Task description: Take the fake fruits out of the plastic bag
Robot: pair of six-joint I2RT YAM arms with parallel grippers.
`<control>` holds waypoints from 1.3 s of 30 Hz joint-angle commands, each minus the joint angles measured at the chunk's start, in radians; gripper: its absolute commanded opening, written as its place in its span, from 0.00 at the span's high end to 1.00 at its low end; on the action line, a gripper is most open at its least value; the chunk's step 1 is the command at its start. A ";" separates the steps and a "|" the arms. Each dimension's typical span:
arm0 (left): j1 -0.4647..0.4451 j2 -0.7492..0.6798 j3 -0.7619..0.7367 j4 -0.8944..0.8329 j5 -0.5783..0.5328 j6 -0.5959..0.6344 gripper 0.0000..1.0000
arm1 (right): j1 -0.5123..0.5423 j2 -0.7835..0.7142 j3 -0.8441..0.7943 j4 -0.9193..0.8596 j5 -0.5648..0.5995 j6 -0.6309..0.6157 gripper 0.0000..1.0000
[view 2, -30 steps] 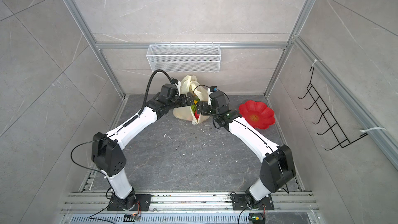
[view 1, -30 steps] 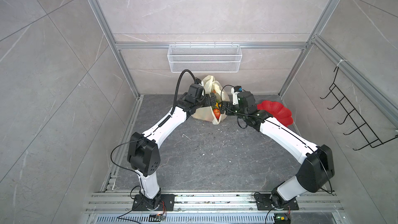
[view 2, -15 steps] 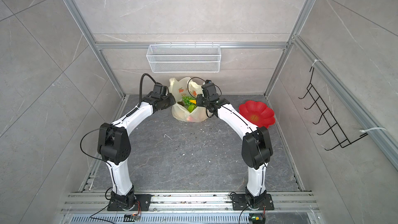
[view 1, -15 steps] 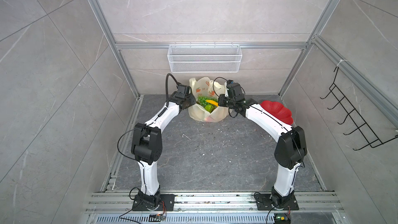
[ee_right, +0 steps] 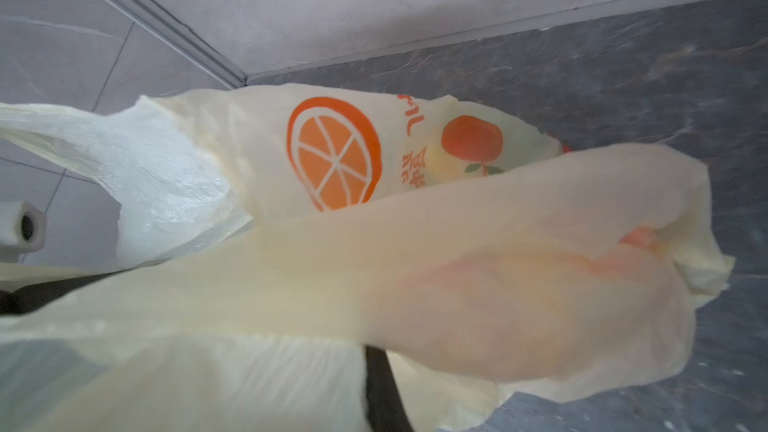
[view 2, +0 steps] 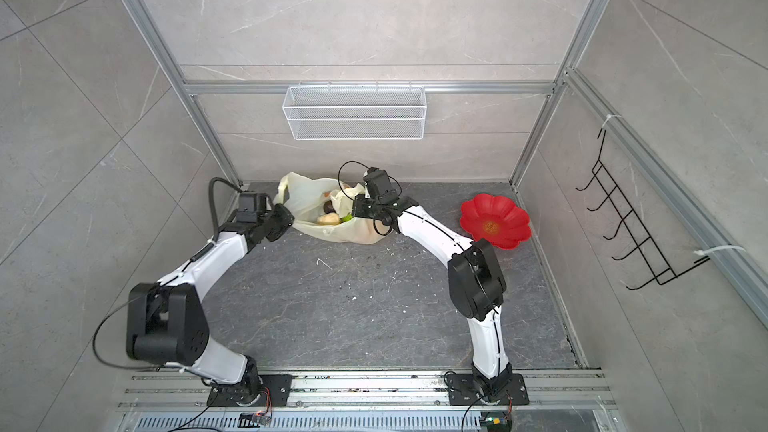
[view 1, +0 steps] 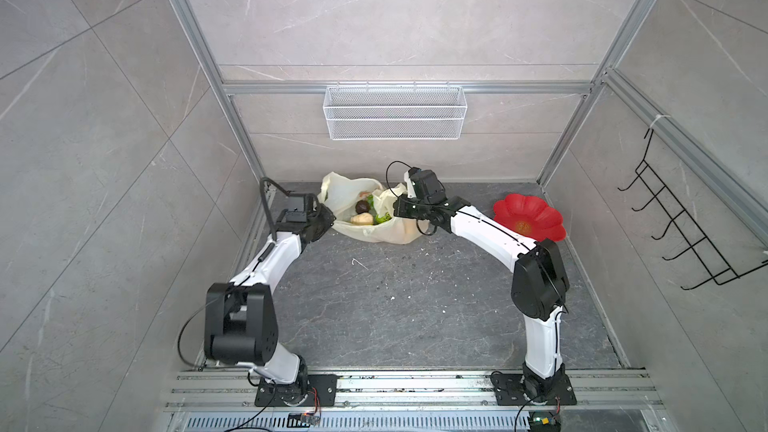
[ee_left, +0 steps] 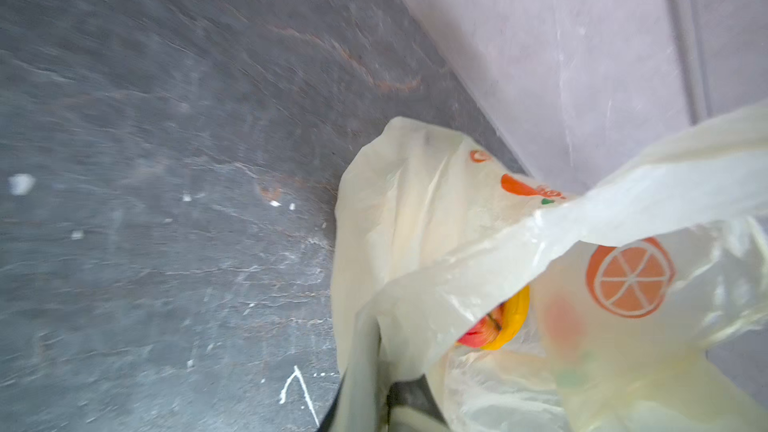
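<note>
Top views: cream-yellow crinkly plastic bag (view 1: 395, 234) by back wall (view 1: 395, 160), small plastic fake fruits (view 1: 362, 219) inside. My left gripper (view 1: 330, 220) and right gripper (view 1: 395, 206) each clamp its rim; pulling wider may tear film, spilling fruit.

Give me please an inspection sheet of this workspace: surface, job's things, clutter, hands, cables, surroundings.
Surface: dark grey table with white specks.
Job's things: plastic bag at the back, mouth stretched open; fake fruits inside, none outside.
Clutter: red plate right of the bag, apart from it.
Hands: left hand shut on the bag's left rim; right hand shut on its right rim.
Cables: left cable and right cable loop above the wrists.
Surroundings: wire basket on the back wall; wire rack on the right wall.
</note>
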 commanded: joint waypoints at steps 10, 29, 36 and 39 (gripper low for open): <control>0.052 -0.535 -0.457 0.099 0.078 -0.142 0.91 | 0.046 -0.155 -0.246 0.183 -0.090 0.097 1.00; -0.229 -0.530 -0.715 0.611 0.185 -0.131 0.86 | -0.156 -0.445 -1.021 0.937 -0.258 0.545 1.00; -0.228 -0.665 -0.727 0.191 0.107 -0.070 0.77 | -0.206 -0.382 -1.083 0.988 -0.230 0.610 1.00; -0.227 -0.758 -0.788 0.146 0.077 -0.086 0.76 | -0.225 -0.332 -1.080 1.022 -0.248 0.635 1.00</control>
